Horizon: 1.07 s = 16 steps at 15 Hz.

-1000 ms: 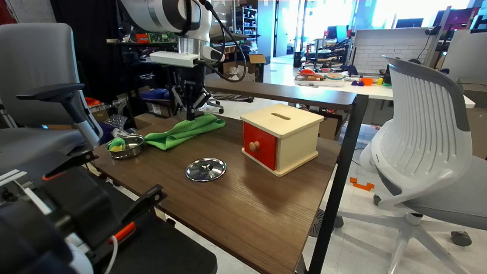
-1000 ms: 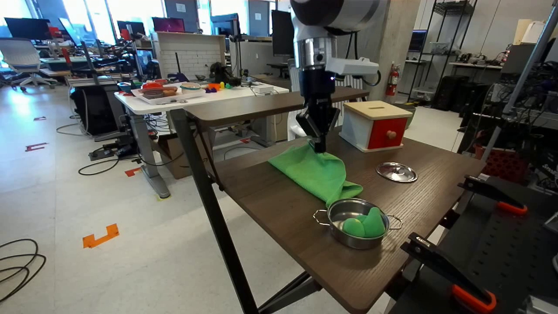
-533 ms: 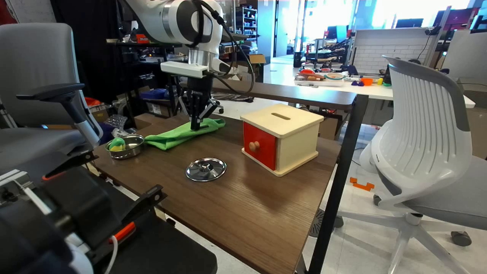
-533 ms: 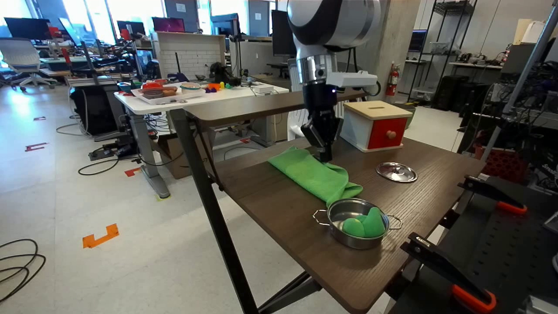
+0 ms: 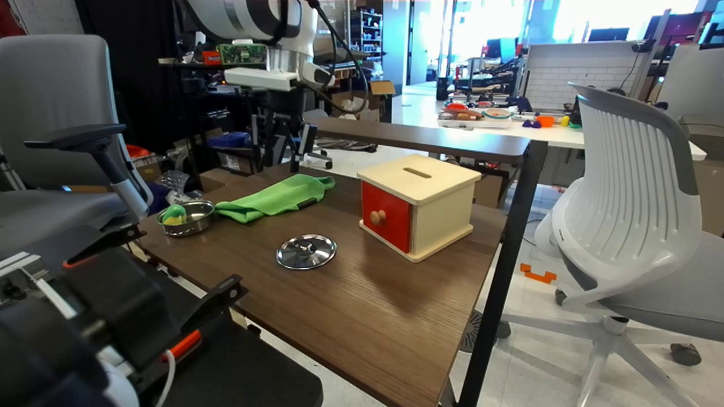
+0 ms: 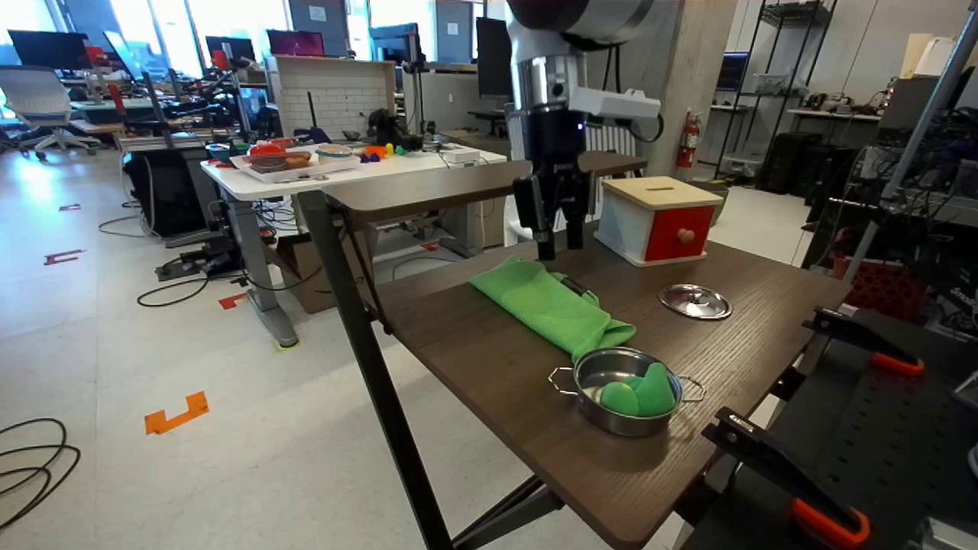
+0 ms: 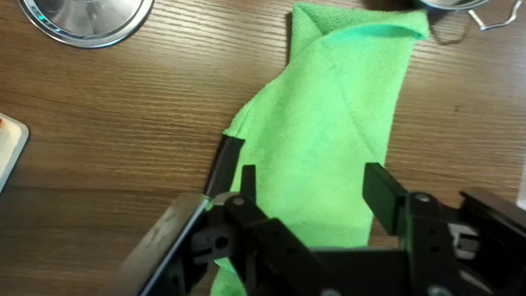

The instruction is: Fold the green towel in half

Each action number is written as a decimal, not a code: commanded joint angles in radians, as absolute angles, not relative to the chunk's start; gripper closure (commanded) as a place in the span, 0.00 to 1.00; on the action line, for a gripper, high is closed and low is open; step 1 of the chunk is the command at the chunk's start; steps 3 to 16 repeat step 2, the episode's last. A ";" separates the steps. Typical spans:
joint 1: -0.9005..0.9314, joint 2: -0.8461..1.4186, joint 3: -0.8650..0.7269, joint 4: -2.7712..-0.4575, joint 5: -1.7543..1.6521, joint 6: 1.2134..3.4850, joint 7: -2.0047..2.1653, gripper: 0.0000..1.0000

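The green towel lies folded over on the brown table, long and narrow, in both exterior views. Its layers look uneven in the wrist view, where the towel has a turned-up end near the pot and a bulging side edge. A short black strip sits along that edge. Above the cloth hangs my gripper, apart from it, with its two fingertips spread. Nothing is between the fingers in the wrist view, where the gripper frames the towel's middle; its body hides part of the nearer end.
A metal pot holding green round things stands close to one towel end. A shiny lid lies beside the towel. The wooden box with the red front is farther along the table. A raised brown shelf runs behind.
A second ago my gripper was shut at the towel's lifted edge. It then went down, pressing that edge to the table. Now it has opened and risen, and the cloth lies lower and flatter.
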<state>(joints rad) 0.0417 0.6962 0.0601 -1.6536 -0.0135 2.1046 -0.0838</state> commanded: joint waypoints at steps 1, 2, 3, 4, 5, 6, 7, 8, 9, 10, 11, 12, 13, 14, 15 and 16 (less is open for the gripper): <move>0.055 0.662 0.063 -1.680 -0.014 2.106 -0.084 0.24; 0.065 0.631 0.065 -1.705 -0.015 2.108 -0.083 0.17; 0.065 0.631 0.065 -1.705 -0.015 2.108 -0.083 0.17; 0.065 0.631 0.065 -1.705 -0.015 2.108 -0.083 0.17; 0.065 0.631 0.065 -1.705 -0.015 2.108 -0.083 0.17; 0.065 0.631 0.065 -1.705 -0.015 2.108 -0.083 0.17; 0.065 0.631 0.065 -1.705 -0.015 2.108 -0.083 0.17; 0.065 0.631 0.065 -1.705 -0.015 2.108 -0.083 0.17; 0.065 0.631 0.065 -1.705 -0.015 2.108 -0.083 0.17; 0.065 0.631 0.065 -1.705 -0.015 2.108 -0.083 0.17; 0.065 0.631 0.065 -1.705 -0.015 2.108 -0.083 0.17; 0.065 0.631 0.065 -1.705 -0.015 2.108 -0.083 0.17; 0.065 0.631 0.065 -1.705 -0.015 2.108 -0.083 0.17; 0.065 0.631 0.065 -1.705 -0.015 2.108 -0.083 0.17; 0.065 0.631 0.065 -1.705 -0.015 2.108 -0.083 0.17; 0.065 0.631 0.065 -1.705 -0.015 2.108 -0.083 0.17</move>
